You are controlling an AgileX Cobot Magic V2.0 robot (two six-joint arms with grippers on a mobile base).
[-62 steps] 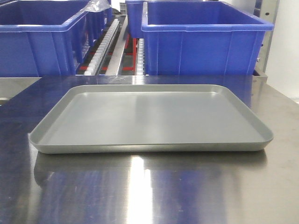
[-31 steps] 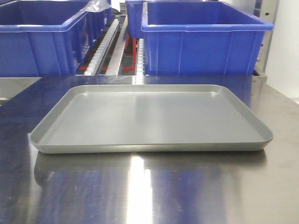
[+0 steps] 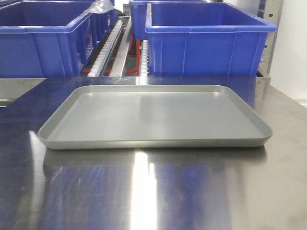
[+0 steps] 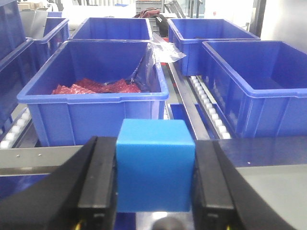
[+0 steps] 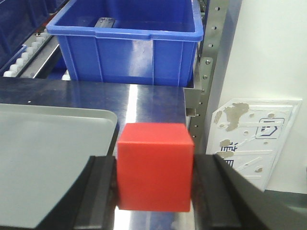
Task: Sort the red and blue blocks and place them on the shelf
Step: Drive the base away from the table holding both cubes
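Note:
A bright blue block point(image 4: 155, 165) is clamped between the black fingers point(image 4: 98, 177) of my left gripper point(image 4: 155, 163), held up in front of the shelf's front rail point(image 4: 33, 157). My right gripper point(image 5: 154, 167) is shut on a bright red block point(image 5: 154, 165), held above the steel tabletop point(image 5: 153, 100) just right of the grey tray point(image 5: 43, 158). The shelf point(image 3: 120, 43) with its white rollers stands behind the table. Neither gripper nor block shows in the front view.
Large blue bins point(image 3: 206, 43) point(image 3: 38, 43) sit on the shelf. One bin point(image 4: 96, 91) holds red packets. The shallow grey tray point(image 3: 153, 143) lies on the tabletop. A perforated steel post point(image 5: 206, 72) and a white wall stand at the right.
In the front view the tray and bins now look slightly smaller and a little higher, as if the camera drew back a bit. Nothing else differs.

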